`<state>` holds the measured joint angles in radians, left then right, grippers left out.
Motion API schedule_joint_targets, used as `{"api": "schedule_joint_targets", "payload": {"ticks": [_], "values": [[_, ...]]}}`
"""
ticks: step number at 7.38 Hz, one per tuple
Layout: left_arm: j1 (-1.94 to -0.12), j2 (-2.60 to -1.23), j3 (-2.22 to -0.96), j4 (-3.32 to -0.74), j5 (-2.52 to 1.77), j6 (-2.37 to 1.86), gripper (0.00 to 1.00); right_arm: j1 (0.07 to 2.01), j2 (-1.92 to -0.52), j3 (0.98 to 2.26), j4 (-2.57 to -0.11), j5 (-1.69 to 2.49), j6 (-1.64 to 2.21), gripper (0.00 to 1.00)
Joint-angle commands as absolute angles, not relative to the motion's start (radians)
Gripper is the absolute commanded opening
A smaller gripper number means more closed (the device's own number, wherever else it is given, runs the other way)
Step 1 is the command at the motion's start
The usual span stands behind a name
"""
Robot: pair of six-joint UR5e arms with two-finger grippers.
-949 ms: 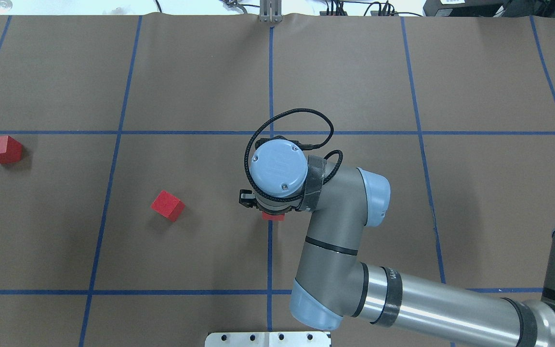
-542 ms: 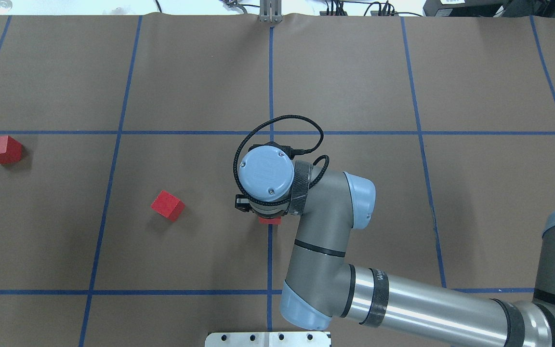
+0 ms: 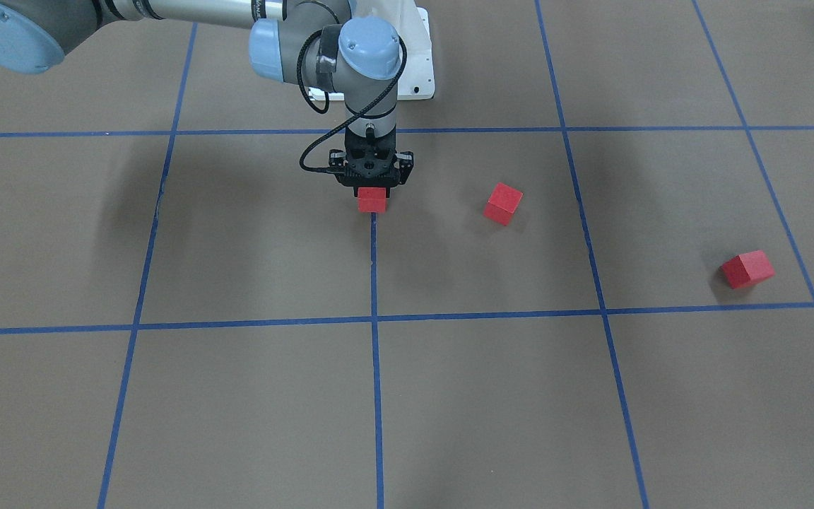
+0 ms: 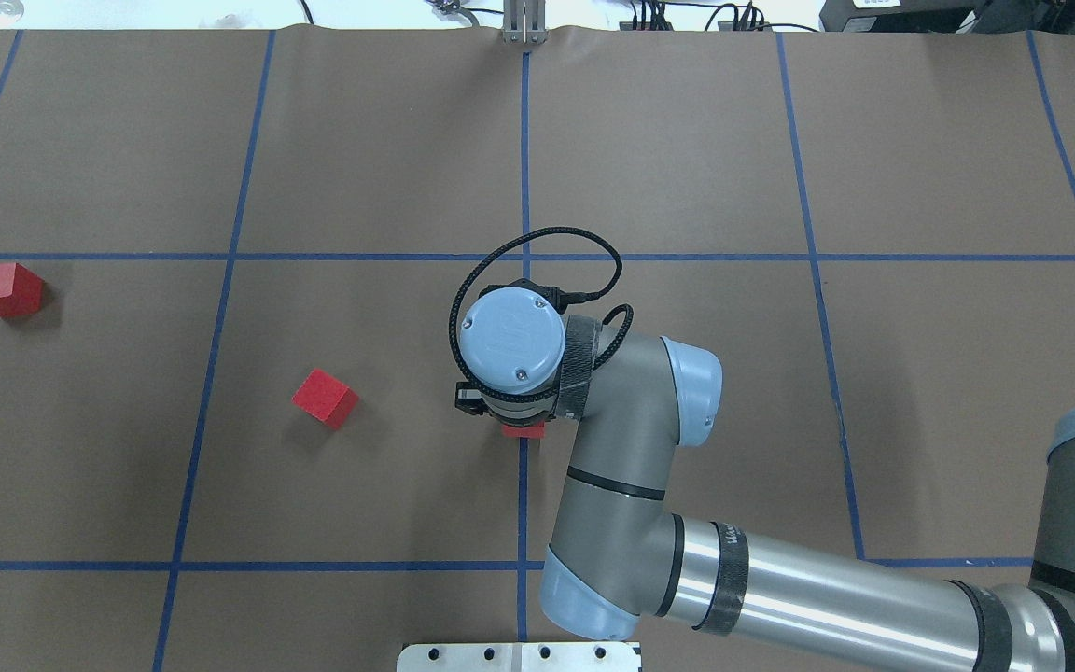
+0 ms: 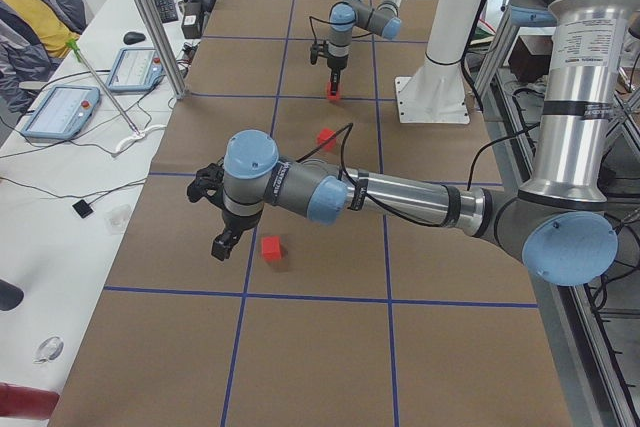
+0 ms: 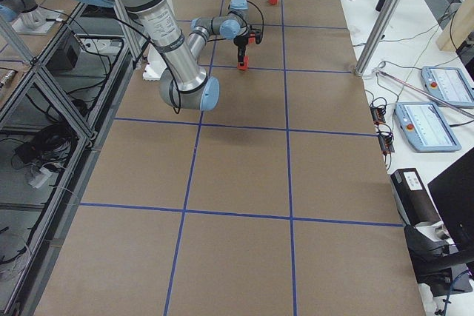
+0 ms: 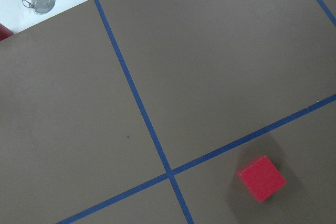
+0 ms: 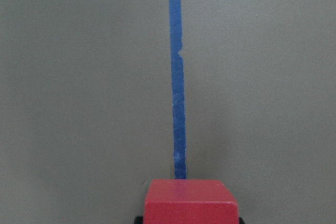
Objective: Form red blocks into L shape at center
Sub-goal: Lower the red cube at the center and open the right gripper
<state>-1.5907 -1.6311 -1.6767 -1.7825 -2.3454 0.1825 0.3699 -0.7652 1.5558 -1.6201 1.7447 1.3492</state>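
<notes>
Three in all: held block (image 3: pixel 372 200), second block (image 3: pixel 503 203), third block (image 3: pixel 747 269); small red cubes, none touching another.
Held block: at the center (image 3: pixel 373 261) of the table (image 4: pixel 360 140), on the blue tape line (image 8: pixel 177 103), about midway between the near and far edges. Whether it rests on the surface or hangs just above cannot be told.
Right gripper (image 3: pixel 372 189): points straight down, fingers clamped on two opposite sides of the held block.
Second block: loose, between the center and the left edge, askew to the grid.
Third block: loose, close to the left edge, well apart from the others.
Left gripper (image 5: pixel 222 243): over the table just beside the third block; apart or together cannot be told.
Handling: judged light, rigid and matte, so unlikely to slip, dent or break under a firm pinch.
Where to hold: two opposite flat faces, fingers square to them; for the askew cubes the wrist likely needs turning to match, since a corner pinch could twist the cube out.
Progress: one block at the center, two not yet brought in.
</notes>
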Motion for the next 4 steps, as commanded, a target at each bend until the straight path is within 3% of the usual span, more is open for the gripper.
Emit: {"api": "schedule_joint_targets", "payload": {"ticks": [1,4], "values": [[-1.591,-1.631,-1.675,-1.782,-2.345,0.183,1.00,0.367,-0.765,1.554,-1.618,1.744,1.348,0.41],[-1.591,-1.631,-1.674,-1.782,-2.345,0.183,1.00,0.362,-0.767,1.552,-1.618,1.743,1.347,0.46]]}}
